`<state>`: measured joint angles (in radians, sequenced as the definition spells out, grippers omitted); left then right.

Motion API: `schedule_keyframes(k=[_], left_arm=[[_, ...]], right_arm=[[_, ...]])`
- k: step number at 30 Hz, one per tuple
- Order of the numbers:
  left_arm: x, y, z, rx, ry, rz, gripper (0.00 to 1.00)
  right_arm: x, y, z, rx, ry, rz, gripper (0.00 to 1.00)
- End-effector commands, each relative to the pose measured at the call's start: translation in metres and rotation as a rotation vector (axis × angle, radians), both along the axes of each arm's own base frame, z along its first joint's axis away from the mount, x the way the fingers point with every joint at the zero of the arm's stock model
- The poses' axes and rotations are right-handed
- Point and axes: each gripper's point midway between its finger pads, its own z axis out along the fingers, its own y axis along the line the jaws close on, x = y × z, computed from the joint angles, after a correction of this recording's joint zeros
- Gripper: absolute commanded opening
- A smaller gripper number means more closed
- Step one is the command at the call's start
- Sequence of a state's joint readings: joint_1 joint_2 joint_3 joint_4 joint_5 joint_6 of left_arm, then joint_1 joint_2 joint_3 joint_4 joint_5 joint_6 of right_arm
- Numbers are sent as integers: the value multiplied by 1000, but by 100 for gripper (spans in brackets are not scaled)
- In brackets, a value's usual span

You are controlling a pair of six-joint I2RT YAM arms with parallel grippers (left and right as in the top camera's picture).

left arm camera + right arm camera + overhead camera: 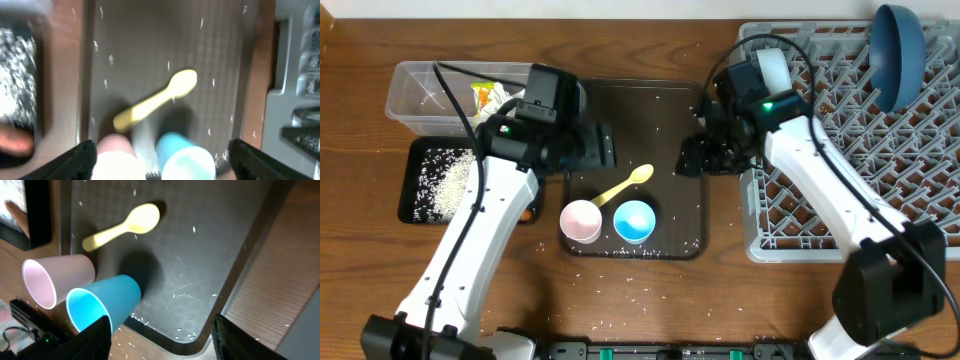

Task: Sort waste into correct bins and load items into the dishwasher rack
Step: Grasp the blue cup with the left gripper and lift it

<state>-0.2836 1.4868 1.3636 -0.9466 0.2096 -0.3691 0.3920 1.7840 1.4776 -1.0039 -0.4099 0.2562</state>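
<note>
Hovering over brown tray [660, 120], L end effector [162, 160] & R end effector [162, 332] splayed, empty.

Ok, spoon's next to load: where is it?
Overhead, the yellow spoon lies on the brown tray, just above the pink cup and blue cup.

The wooden table [650, 40] carries a brown serving tray [670, 150]. Left of it sit a clear tub [410, 95] and a black tray [408, 180], right of it a grey rack [790, 220], and rice grains [630, 290] lie scattered near it.
</note>
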Motion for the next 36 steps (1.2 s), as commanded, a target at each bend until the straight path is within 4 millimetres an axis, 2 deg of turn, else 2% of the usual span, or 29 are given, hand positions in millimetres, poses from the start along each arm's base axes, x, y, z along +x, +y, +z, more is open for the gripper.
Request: schedule_keyframes(k=[1,7,11,19,22,28,33,36], left_arm=[[-19,-18,-12,-37,99,54,81],[-45,-46,-28,58,126,68,79],[-57,-42,-48,158,123,151,78],[-52,-47,-89,184,105,86,74],[-50,-49,-107,196,126,78,66],[-49,-56,-130,209,176,34,52],[-48,-56,-134,213,182,37,46],[-48,-59,-134,202,180,34,36]], right_arm=[[5,-11,7,-23,-47,-2,64],[6,-15,6,-38,-49,-9,65],[7,-18,4,-58,-52,-15,65],[6,-22,2,-87,-52,-18,66],[6,-22,2,-90,-53,-18,66],[6,-23,2,-96,-53,-20,66],[7,-26,1,-109,-56,-23,66],[7,-26,1,-109,-57,-23,66]])
